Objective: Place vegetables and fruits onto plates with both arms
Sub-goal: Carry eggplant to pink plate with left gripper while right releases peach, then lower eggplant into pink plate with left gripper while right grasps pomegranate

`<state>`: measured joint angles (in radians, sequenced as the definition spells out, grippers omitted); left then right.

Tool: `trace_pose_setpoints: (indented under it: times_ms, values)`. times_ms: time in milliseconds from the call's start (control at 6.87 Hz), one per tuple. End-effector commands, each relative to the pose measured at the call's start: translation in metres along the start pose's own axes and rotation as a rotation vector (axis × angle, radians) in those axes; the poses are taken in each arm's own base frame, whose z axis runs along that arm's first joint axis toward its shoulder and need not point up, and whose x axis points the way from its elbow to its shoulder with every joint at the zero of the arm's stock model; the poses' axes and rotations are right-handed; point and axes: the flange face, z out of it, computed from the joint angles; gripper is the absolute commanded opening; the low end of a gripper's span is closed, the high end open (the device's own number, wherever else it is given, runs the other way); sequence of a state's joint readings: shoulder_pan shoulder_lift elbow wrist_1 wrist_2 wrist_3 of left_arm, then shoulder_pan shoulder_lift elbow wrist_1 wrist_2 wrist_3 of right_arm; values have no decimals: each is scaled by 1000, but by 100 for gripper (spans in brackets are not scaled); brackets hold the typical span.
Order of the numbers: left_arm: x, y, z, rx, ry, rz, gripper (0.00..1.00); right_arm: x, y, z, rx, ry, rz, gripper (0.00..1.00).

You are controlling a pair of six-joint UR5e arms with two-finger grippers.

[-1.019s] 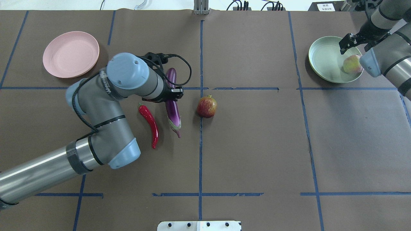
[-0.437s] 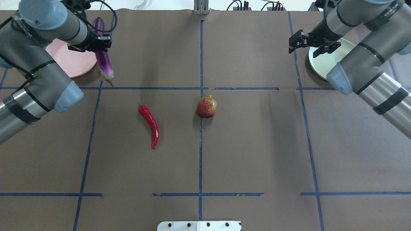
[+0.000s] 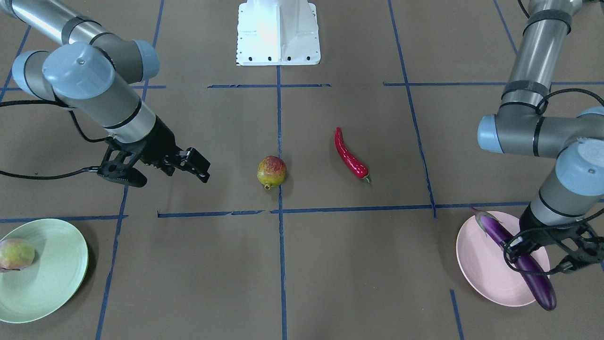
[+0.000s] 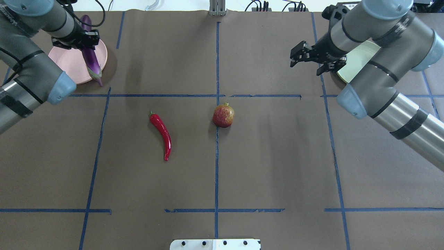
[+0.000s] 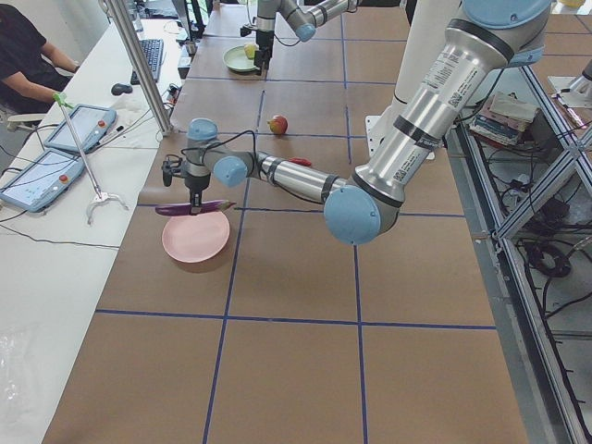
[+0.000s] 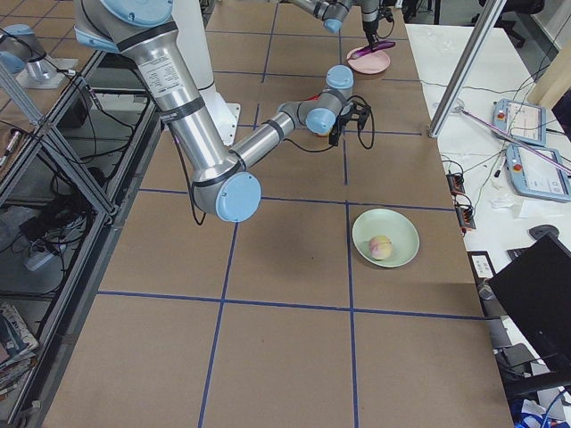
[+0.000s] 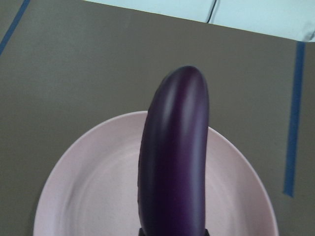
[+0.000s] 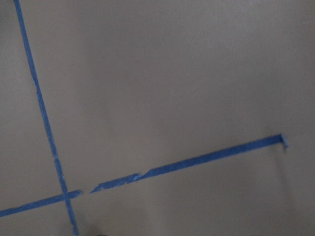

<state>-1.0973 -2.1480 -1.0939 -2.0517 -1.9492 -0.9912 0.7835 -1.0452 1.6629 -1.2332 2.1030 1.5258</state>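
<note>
My left gripper [image 4: 86, 41] is shut on the purple eggplant [image 4: 91, 59] and holds it level just above the pink plate [image 4: 67, 66]. The left wrist view shows the eggplant [image 7: 174, 162] over the plate [image 7: 83, 196]. My right gripper [image 4: 305, 64] is open and empty above the table, left of the green plate [image 4: 359, 57], which its arm partly hides. The peach [image 3: 16, 254] lies on the green plate [image 3: 52, 278]. The pomegranate [image 4: 223, 116] and the red chili [image 4: 162, 134] lie on the table near the middle.
The white base block [image 3: 278, 33] stands at the robot's edge of the table. Blue tape lines cross the brown table cover. A desk with tablets [image 5: 55, 139] and a metal post [image 5: 139, 65] stand beyond the plates' side.
My left gripper lifted the eggplant from beside the chili and carried it over the pink plate. My right gripper left the peach on the green plate and moved left, off the plate.
</note>
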Motion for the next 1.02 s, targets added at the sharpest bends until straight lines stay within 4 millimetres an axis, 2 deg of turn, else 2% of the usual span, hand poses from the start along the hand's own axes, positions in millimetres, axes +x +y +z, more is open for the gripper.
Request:
trace_pose_setpoints:
  times_ms: [0, 146, 291, 437, 582, 873]
  values:
    - [-20, -7, 19, 6, 2, 1, 99, -52, 82, 33, 30, -25, 79, 100]
    - [-23, -9, 15, 33, 36, -1, 100, -87, 103, 34, 38, 15, 104, 100]
    - [-20, -9, 11, 49, 65, -18, 100, -108, 114, 55, 55, 58, 98, 100]
    - [-18, -9, 8, 55, 76, -34, 100, -121, 121, 79, 116, 79, 72, 100]
    - [-14, -10, 1, 64, 89, -32, 100, -133, 123, 97, 119, 110, 72, 100]
    - [-16, 1, -12, 73, 116, -67, 100, -124, 121, 121, 150, 162, 29, 100]
